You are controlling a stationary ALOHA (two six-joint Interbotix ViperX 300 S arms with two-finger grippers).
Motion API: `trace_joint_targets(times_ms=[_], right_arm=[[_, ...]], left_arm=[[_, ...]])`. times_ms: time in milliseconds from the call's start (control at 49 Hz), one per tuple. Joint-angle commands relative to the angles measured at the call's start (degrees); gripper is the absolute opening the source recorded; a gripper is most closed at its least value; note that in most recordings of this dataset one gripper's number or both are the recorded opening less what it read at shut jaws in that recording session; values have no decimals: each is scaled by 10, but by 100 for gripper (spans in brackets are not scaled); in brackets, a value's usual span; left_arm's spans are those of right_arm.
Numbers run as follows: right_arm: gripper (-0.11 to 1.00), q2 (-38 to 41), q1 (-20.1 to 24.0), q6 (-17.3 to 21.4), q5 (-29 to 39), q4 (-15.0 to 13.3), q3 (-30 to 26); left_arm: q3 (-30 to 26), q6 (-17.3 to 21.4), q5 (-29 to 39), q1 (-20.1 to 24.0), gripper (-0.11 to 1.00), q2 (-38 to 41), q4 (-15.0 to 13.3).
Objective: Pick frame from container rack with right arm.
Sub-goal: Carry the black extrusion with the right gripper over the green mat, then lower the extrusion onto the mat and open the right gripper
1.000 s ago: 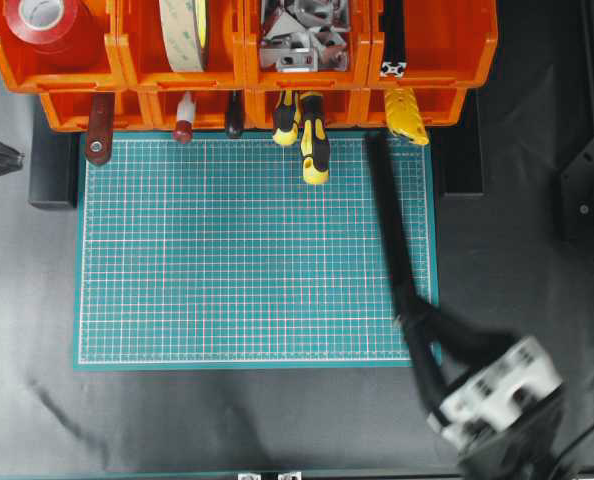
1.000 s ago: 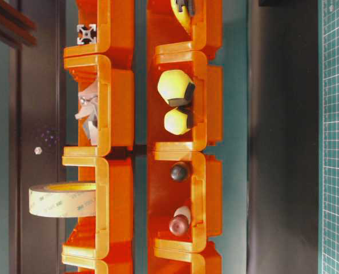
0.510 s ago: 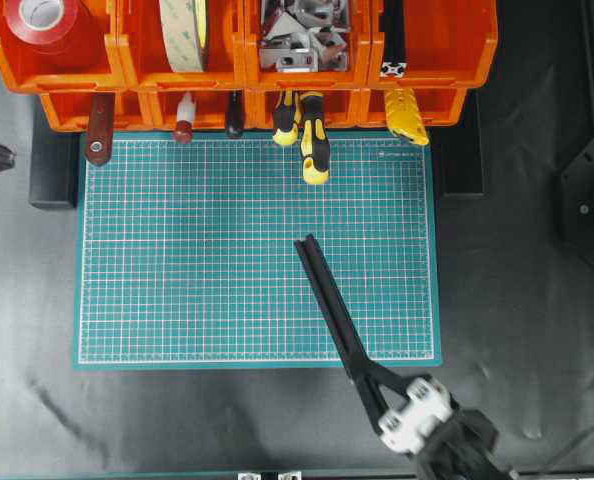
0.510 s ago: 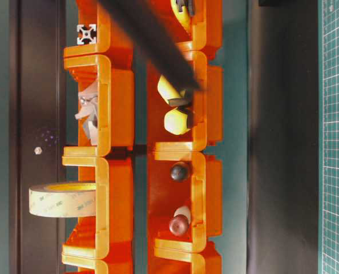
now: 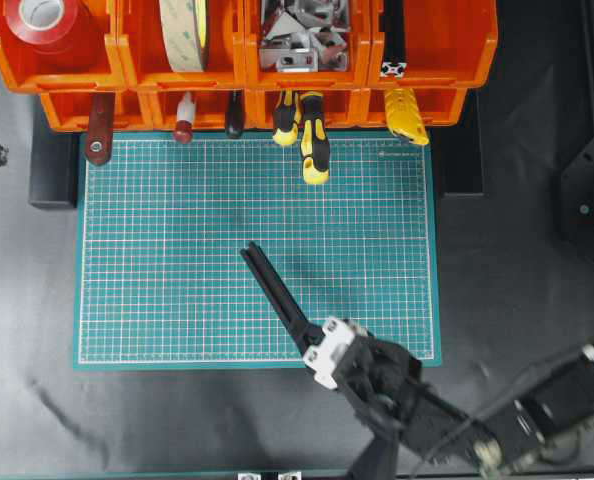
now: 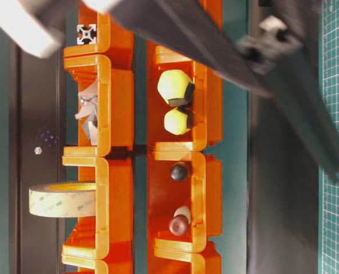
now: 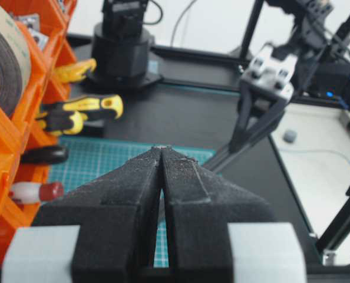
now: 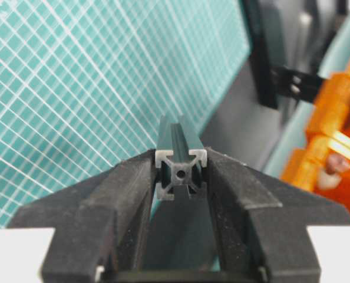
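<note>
A: Where was the frame [image 8: 180, 171] at that moment?

B: Clamped between the two fingers of the right hand [image 8: 180, 177]. The right wrist view looked straight at its silvery cut end, a square grooved section with a round hole in the middle, each finger pad pressed against one side.

A: And from overhead?

B: The bar [image 5: 273, 295] stuck out from the right hand [image 5: 312, 345] as a slim black line, slanting up and to the left over the lower middle of the green cutting mat [image 5: 177, 250]. Whether its far tip touched the mat, I could not tell.

A: Was it out of the container rack [image 5: 242, 60]?

B: Yes, well apart from it. The orange bins sat along the top edge of the mat. A second black bar with a silvery end [image 5: 393, 45] lay in the upper right bin.

A: What else was in the rack?

B: A red tape roll [image 5: 47, 25], a beige tape roll [image 5: 182, 35], metal brackets [image 5: 302, 35], and yellow-and-black handled tools [image 5: 312, 140] poking out of the lower row.

A: The left hand [image 7: 162, 177]?

B: Its fingers were pressed together with nothing between them, off at the left side, away from the mat's middle.
</note>
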Motion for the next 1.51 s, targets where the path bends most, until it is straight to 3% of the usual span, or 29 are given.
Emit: trace_joint_targets(times_ms=[0, 184, 571, 898, 1306, 1367, 1489], right_arm=[[25, -17, -22, 1, -49, -2, 16], [25, -18, -67, -1, -101, -4, 38], [25, 1, -121, -1, -117, -17, 20], [25, 9, -120, 3, -164, 40, 48], [26, 12, -120, 4, -192, 82, 57], [35, 15, -121, 4, -193, 86, 57], [70, 28, -122, 17, -185, 100, 48]], left_arm=[[-18, 0, -3, 1, 0, 3, 1], [-20, -1, -5, 1, 0, -1, 2], [-20, -1, -9, 1, 0, -1, 1], [-19, -1, -5, 1, 0, 2, 1], [-20, -2, -5, 1, 0, 0, 1], [-20, -2, -5, 2, 0, -1, 2], [-21, -3, -5, 1, 0, -2, 1]])
